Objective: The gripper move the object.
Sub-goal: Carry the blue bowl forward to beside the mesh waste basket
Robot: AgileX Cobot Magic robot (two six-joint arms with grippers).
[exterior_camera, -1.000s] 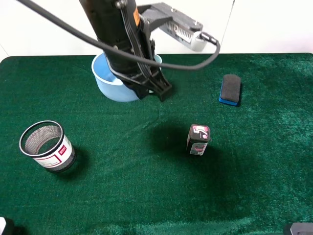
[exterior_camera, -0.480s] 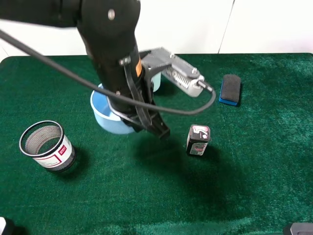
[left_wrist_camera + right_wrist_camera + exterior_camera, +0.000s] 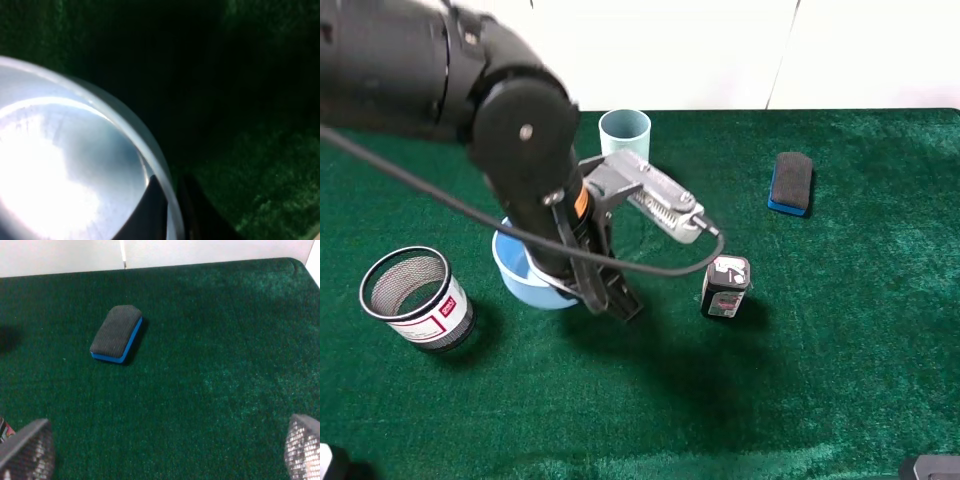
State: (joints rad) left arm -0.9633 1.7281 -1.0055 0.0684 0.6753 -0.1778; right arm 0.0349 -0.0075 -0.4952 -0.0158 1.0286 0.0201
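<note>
The light blue bowl (image 3: 517,272) sits left of the table's middle, its right part hidden under my bulky black left arm. My left gripper (image 3: 610,298) is at the bowl's near right rim. In the left wrist view the gripper (image 3: 172,216) has one finger inside and one outside the bowl's (image 3: 60,165) rim, shut on it. I cannot tell whether the bowl is lifted or resting on the cloth. My right gripper (image 3: 162,452) is open and empty, its mesh-covered fingertips (image 3: 26,449) wide apart above the green cloth.
A pale teal cup (image 3: 625,133) stands at the back. A black wire-mesh cup (image 3: 417,298) is at the left. A small black box with a red and white label (image 3: 726,285) is just right of my left gripper. A black and blue eraser (image 3: 791,183) lies back right, also in the right wrist view (image 3: 116,333).
My left arm has moved from the back of the table toward the front, bringing the bowl with it. The teal cup, hidden before, now shows.
</note>
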